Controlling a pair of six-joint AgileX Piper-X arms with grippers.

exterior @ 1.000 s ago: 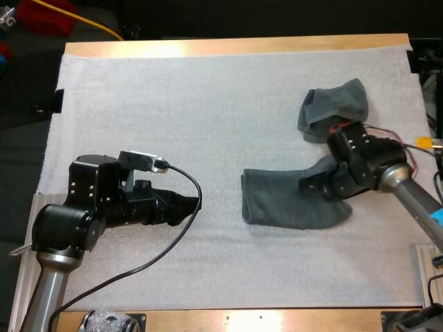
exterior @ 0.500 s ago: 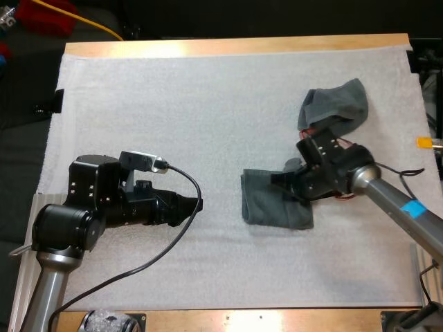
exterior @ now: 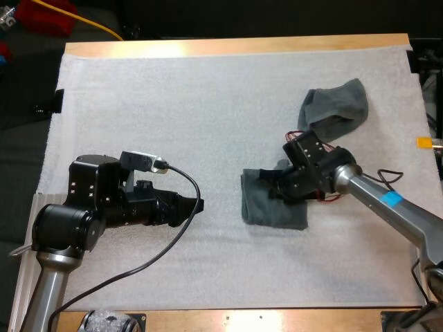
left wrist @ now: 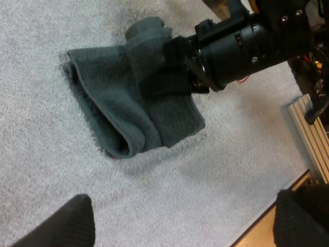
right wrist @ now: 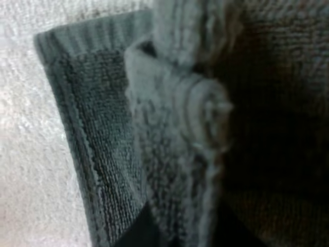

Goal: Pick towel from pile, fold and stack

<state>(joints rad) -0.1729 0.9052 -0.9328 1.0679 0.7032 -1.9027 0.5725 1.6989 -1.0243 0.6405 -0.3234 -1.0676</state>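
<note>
The left hand (exterior: 188, 206) is positioned over the left half of the white mat (exterior: 208, 104) on the counter (exterior: 242, 47). Its fingers (left wrist: 61, 226) are spread and clear of any object. The folded towel (exterior: 266, 207) lies flat on the mat right of centre, well apart from the left hand. The right hand (exterior: 278, 185) is on the towel's far right part and pinches a raised ridge of the cloth. The crumpled towel (exterior: 336, 107) lies just beyond the right arm, toward the mat's far right.
</note>
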